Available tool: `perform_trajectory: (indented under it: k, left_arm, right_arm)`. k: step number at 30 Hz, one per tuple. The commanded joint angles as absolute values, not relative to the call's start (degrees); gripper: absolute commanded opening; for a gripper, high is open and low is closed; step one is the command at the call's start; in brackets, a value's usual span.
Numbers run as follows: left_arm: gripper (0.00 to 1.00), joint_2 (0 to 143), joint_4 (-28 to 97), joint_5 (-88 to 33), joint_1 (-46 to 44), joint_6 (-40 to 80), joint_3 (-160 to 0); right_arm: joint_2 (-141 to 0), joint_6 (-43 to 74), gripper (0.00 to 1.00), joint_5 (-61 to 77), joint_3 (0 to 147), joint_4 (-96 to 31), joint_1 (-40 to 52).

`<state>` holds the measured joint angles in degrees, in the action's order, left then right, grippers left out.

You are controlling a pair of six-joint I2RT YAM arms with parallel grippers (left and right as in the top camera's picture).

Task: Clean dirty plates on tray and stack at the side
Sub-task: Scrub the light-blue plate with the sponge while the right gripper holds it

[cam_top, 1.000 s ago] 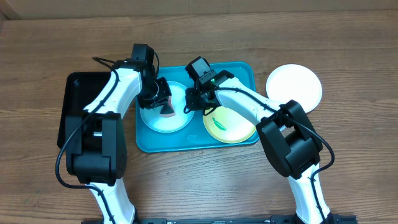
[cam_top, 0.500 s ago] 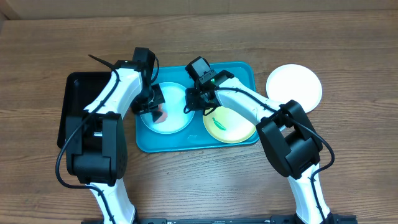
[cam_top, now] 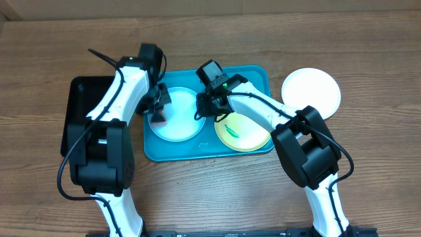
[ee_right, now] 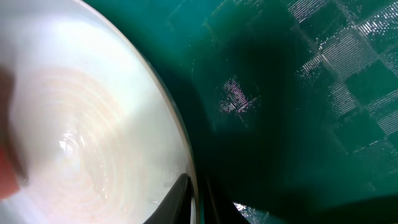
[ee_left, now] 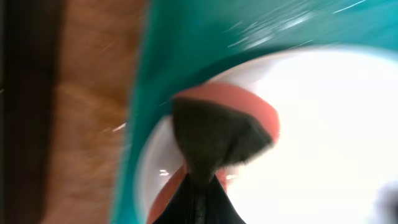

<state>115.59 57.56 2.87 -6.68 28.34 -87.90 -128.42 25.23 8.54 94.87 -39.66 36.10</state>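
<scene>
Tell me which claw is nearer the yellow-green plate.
Right. The right claw pinches the blue plate at its right rim, just beside the yellow-green plate. The left claw holds a sponge at the blue plate's left edge, on the far side of it.

Tray (cam_top: 256,76): turquoise-blue overhead; reads as deep teal in the right wrist view, with a check of fine pale hatching on its floor (ee_right: 336,68).
Pale blue plate (cam_top: 181,125): very light blue, near white close up, with faint concentric rings (ee_right: 81,137).
Yellow-green plate (cam_top: 250,137): lime yellow, marked by one bright green smear (cam_top: 231,129).
White plate (cam_top: 311,92): plain white, no marks visible.
Sponge (ee_left: 249,106): salmon red, with a dark charcoal fuzzy face (blurred in the left wrist view).
Black tray (cam_top: 75,125): plain black.
Table (cam_top: 368,164): mid-brown wood grain, streaked lengthwise.
Arms (cam_top: 125,92): white shells, black joints and cables.
</scene>
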Motion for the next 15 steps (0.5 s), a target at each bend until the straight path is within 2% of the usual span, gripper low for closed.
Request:
perform_trajectory:
  k: [1,3,6,15]
  left_arm:
    - [0.04,116.46,55.13,-10.90,-6.79,26.87,-90.78]
    - [0.04,116.55,53.82,-14.76,-7.25,26.81,-90.35]
    - [0.04,116.57,53.47,-14.37,-8.25,26.79,-89.30]
    - [0.04,116.57,51.81,-3.75,-10.00,26.79,-80.71]
  right_arm:
    - [-129.88,25.10,0.10,6.04,93.45,-40.29,36.25]
    - [-129.91,25.10,0.10,6.04,93.45,-40.14,36.25]
    - [-129.91,25.10,0.10,6.04,93.45,-39.92,36.25]
    - [-129.88,25.10,0.10,6.04,93.45,-39.99,36.25]
